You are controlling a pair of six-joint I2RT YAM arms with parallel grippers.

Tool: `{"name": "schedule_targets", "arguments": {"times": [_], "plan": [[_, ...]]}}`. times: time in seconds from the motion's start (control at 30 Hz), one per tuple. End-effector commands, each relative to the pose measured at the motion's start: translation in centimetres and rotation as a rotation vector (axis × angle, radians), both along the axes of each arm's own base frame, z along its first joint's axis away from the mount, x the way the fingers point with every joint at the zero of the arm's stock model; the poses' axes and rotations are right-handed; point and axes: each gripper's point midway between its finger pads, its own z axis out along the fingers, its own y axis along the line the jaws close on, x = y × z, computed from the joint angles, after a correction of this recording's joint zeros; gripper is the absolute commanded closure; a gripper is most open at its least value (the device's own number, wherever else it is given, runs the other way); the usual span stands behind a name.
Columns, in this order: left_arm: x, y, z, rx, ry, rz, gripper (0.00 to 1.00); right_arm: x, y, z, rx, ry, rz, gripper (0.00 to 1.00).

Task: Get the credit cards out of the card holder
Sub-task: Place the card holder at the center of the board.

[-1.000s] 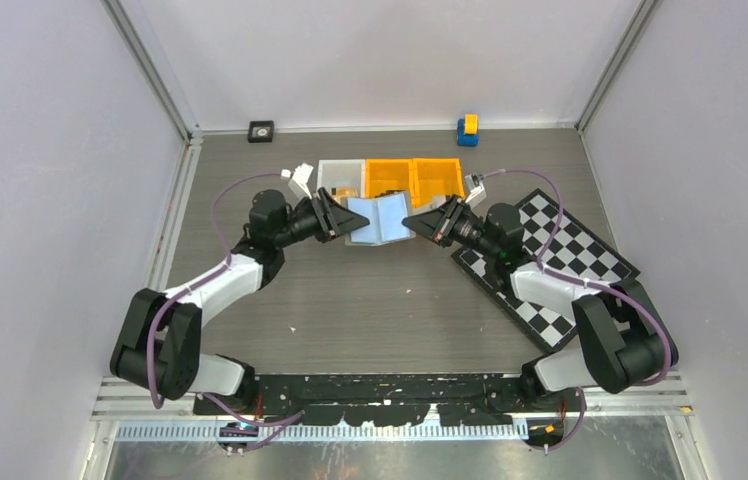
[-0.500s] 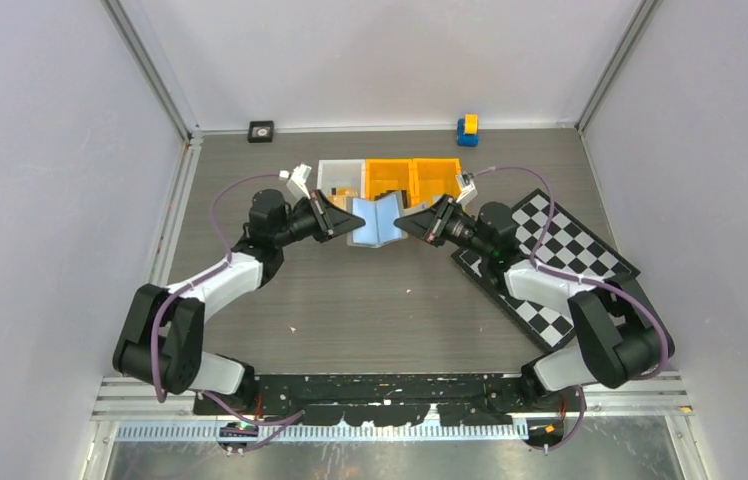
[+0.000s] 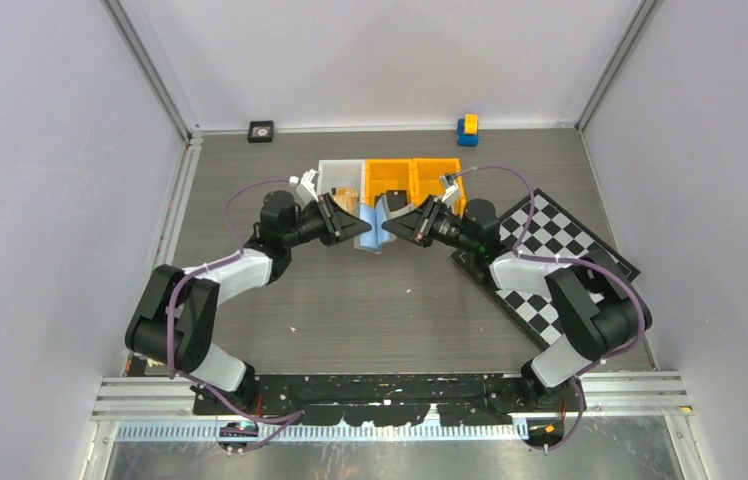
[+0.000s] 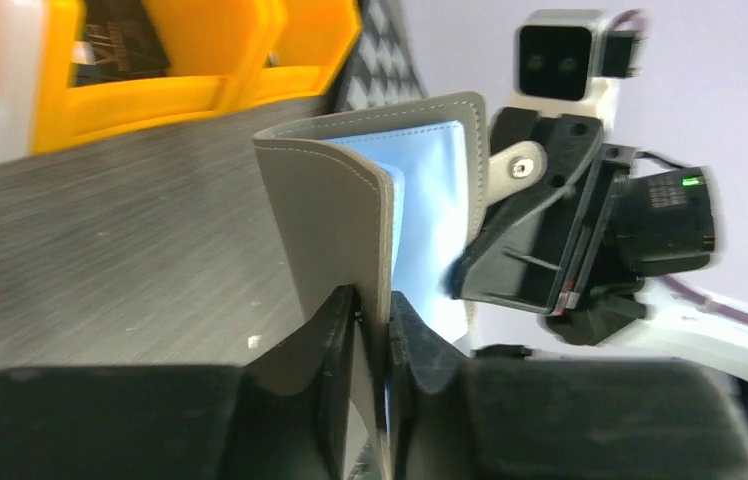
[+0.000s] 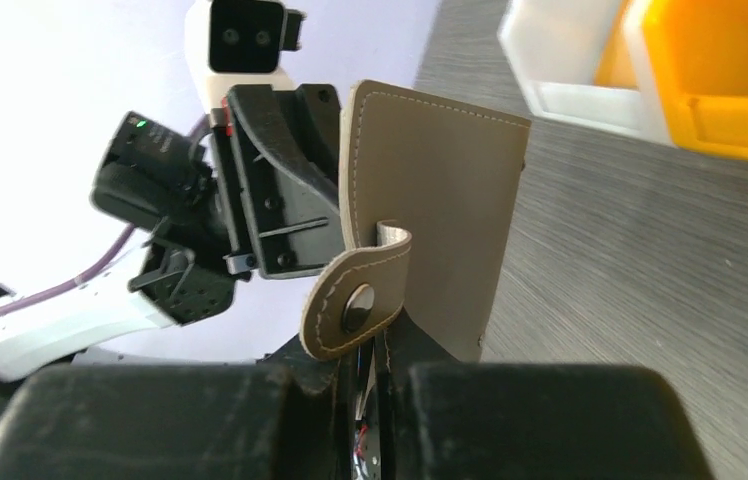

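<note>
Grey leather stood half-folded in the air over the middle of the worktop (image 3: pixel 370 300). This was the holder (image 3: pixel 372 218), pinched between both grippers just at 6 o'clock of the bins.

At its 9 o'clock side, the left gripper (image 3: pixel 350 225) was clamped narrow on one flap. In the left wrist view its fingers (image 4: pixel 325 335) squeezed the lower edge of that flap, and the holder (image 4: pixel 335 215) rose upright from them. The pale blue pockets faced the other flap. Whether the pockets held cards could not be told.

At 11 o'clock of the holder sat the white bin (image 3: pixel 328 168). The orange bin (image 3: pixel 390 162) touched the white bin at its 3 o'clock side. The left wrist view showed a black card (image 4: pixel 120 45) lying inside the orange bin (image 4: pixel 130 95).

At the holder's 3 o'clock side, the right gripper (image 3: pixel 393 222) was likewise closed tight on the second flap. Its own camera showed the gripper (image 5: pixel 375 350) nipping the flap's bottom edge, with the plain grey outer face turned to the lens. A snap strap (image 5: pixel 360 295) curled in front of that face. The left gripper (image 5: pixel 280 190) showed behind the holder (image 5: pixel 450 190).

At 4 o'clock of the right gripper, a checkerboard (image 3: pixel 570 235) lay flat under the right arm.
</note>
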Motion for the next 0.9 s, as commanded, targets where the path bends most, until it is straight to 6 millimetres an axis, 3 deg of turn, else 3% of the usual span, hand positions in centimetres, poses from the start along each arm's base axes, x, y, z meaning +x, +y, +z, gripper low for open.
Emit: {"name": "schedule_targets", "arguments": {"times": [0.0, 0.1, 0.27, 0.47, 0.57, 0.63, 0.87], "plan": [[-0.1, 0.6, -0.9, 0.151, 0.031, 0.031, 0.73, 0.8, -0.5, -1.7, -0.212, 0.032, -0.062, 1.0], [0.9, 2.4, -2.5, 0.335, 0.067, 0.095, 0.48, 1.4, -2.1, -3.4, -0.365, 0.069, -0.13, 0.99], [1.4, 4.0, -3.5, 0.41, 0.079, 0.178, 0.27, 1.9, -4.5, -4.9, -0.567, 0.114, -0.198, 0.99], [1.8, 6.3, -3.1, 0.444, 0.071, 0.291, 0.23, 1.7, -6.1, -5.5, -0.817, 0.109, -0.249, 0.99], [2.5, 7.7, -3.2, 0.374, 0.089, 0.354, 0.23, 1.5, -6.1, -6.5, -0.959, 0.083, -0.263, 0.97], [2.7, 8.0, -3.4, 0.327, 0.106, 0.364, 0.23, 1.3, -5.4, -7.3, -1.025, 0.069, -0.243, 0.91], [2.9, 8.0, -4.2, 0.316, 0.136, 0.353, 0.24, 0.7, -2.2, -10.5, -1.204, -0.022, -0.153, 0.58]]}}
